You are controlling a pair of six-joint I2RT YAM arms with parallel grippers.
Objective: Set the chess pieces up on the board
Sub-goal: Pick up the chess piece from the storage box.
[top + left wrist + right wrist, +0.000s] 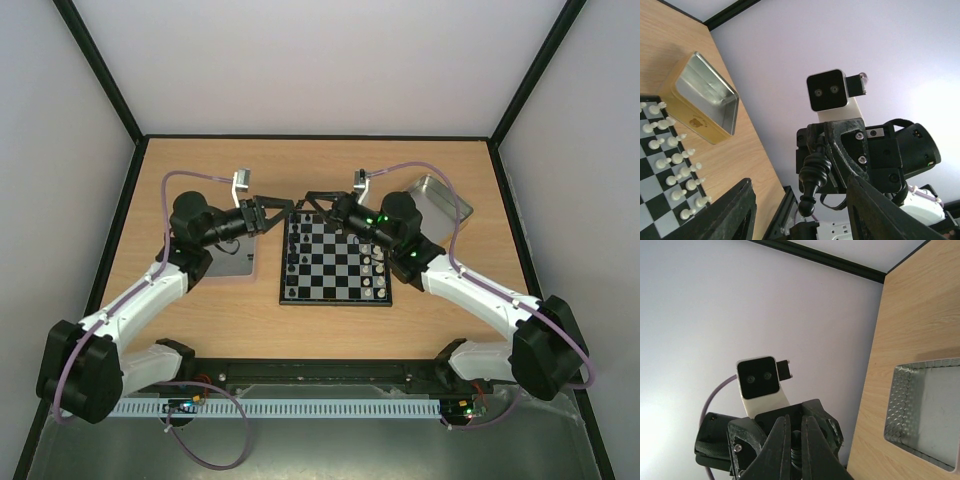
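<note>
Top, left wrist and right wrist views: you will find no text, number or brand that can be read. The only candidate is a small dark mark on the gold-coloured outer wall of the metal tin (698, 121) on the counter, seen in the left wrist view. It is too small and blurred to make out.

Wooden table (330, 325) bearing open metal tin (443, 200) at its far right, shallow metal tray (235, 267) at its left, pale chess pieces (379, 268) in rows near its middle.
</note>
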